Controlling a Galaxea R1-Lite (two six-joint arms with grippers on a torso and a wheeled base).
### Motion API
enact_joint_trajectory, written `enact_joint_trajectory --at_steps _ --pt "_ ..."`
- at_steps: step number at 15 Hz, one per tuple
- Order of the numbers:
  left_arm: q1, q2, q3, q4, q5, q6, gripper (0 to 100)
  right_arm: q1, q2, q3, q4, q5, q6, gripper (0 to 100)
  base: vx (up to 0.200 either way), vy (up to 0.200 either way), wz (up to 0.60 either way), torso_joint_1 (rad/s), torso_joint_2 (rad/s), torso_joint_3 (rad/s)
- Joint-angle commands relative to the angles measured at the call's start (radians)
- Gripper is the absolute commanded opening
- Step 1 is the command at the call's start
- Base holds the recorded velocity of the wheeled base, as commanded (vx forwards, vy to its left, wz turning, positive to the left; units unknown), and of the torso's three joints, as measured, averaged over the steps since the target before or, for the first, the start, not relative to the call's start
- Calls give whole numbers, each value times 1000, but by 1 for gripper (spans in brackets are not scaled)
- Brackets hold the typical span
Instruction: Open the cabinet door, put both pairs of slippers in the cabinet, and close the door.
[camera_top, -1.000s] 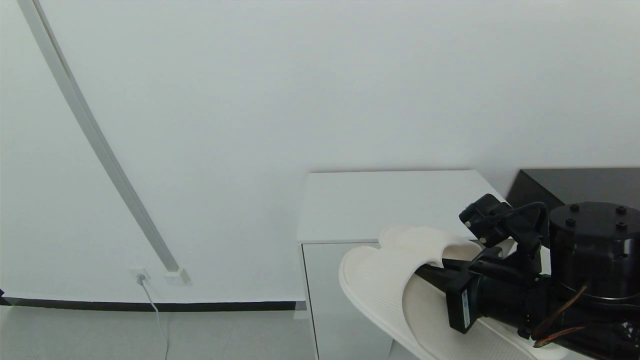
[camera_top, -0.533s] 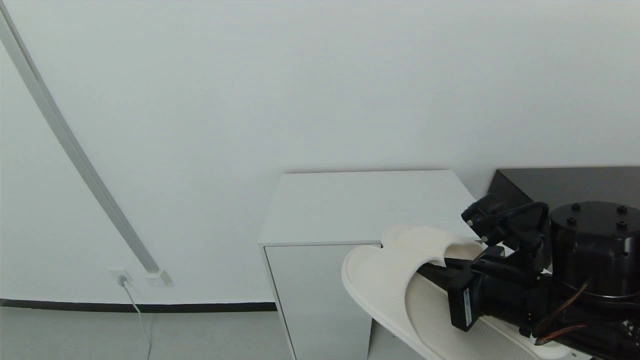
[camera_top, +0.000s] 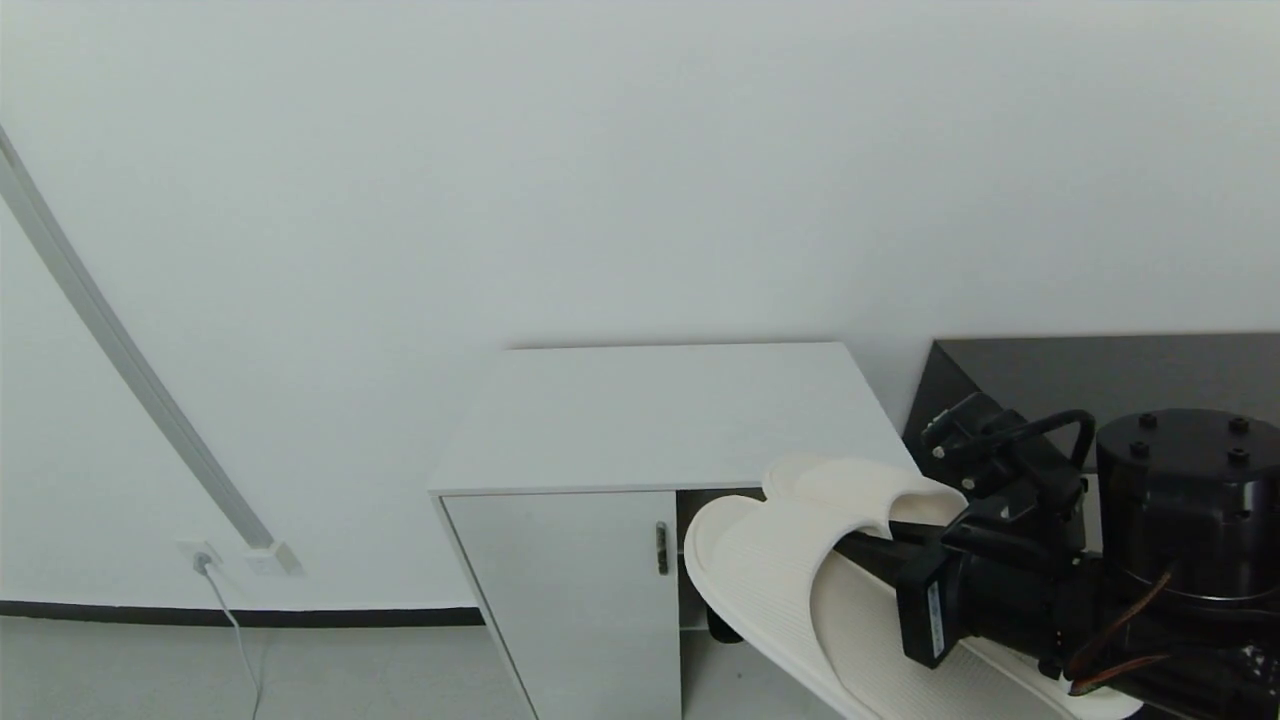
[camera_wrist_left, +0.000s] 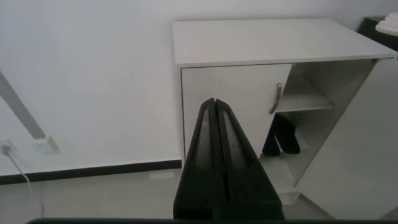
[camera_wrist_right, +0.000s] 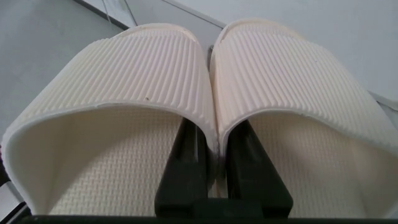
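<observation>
The right gripper (camera_wrist_right: 214, 149) is clamped on the pair of cream slippers (camera_top: 770, 560), held in the air before the open right side of the cabinet (camera_top: 650, 415); the left door (camera_top: 570, 590) is closed. The left gripper (camera_wrist_left: 215, 106), jaws together, faces the cabinet; dark shoes (camera_wrist_left: 283, 134) stand under its shelf (camera_wrist_left: 301, 102).

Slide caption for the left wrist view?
Shut left gripper faces the white cabinet: closed door on one half, open door swung out, dark items beneath the inner shelf.
</observation>
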Motion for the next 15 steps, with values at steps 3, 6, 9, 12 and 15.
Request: enact_joint_trajectory --at_steps 3,6,9,12,15 --pt "0 1 0 0 0 0 0 -1 0 6 -4 3 3 0 0 -67 0 -1 1 1" --pt "0 1 0 0 0 0 0 1 5 15 -4 5 2 0 0 0 0 0 0 0" --pt "0 1 0 0 0 0 0 2 7 22 -4 8 0 0 0 0 0 0 0 0" --pt "0 1 0 0 0 0 0 4 7 25 -4 8 0 0 0 0 0 0 0 0" --pt "0 1 0 0 0 -2 0 4 5 29 -4 9 0 0 0 0 0 0 0 0"
